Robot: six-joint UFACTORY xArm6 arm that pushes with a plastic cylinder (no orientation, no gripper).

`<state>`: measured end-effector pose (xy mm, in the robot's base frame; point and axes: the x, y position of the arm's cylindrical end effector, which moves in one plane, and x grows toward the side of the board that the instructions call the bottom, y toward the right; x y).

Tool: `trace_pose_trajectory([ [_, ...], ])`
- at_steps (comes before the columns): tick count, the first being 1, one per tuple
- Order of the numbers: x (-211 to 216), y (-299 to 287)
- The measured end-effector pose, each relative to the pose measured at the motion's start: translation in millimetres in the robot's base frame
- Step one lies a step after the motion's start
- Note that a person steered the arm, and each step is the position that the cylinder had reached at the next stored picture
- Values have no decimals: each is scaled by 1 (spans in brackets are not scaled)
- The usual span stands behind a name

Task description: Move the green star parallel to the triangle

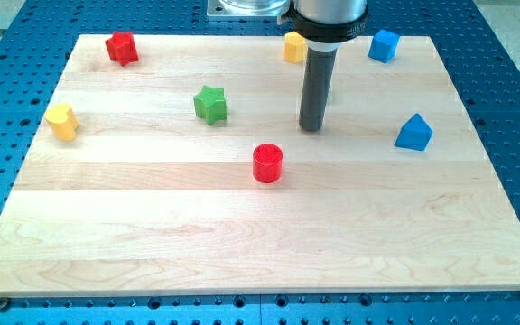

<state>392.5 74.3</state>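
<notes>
Green star (pixel 210 104) looks light, stiff, and should slide easily on the wooden surface (pixel 242 235). My tip (pixel 311 127), a bare tool holding nothing, stands right of it; push its left side toward the triangle (pixel 413 133).

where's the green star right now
The green star sits left of centre in the board's upper half, lying apart from my tip on its right, with the red cylinder below and to its right.

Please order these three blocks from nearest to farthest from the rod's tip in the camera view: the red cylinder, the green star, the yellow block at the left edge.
Measured from my tip:
1. Red cylinder, lower left.
2. Green star, left.
3. Yellow block, far left edge.
</notes>
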Motion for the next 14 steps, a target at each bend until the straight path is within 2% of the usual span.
trace_pose_trajectory([
  [6,-8,10],
  [8,-33,-43],
  [9,-65,-26],
  [10,-76,-37],
  [11,-76,-96],
  [12,-64,-157],
  [13,5,-143],
  [14,52,-125],
])
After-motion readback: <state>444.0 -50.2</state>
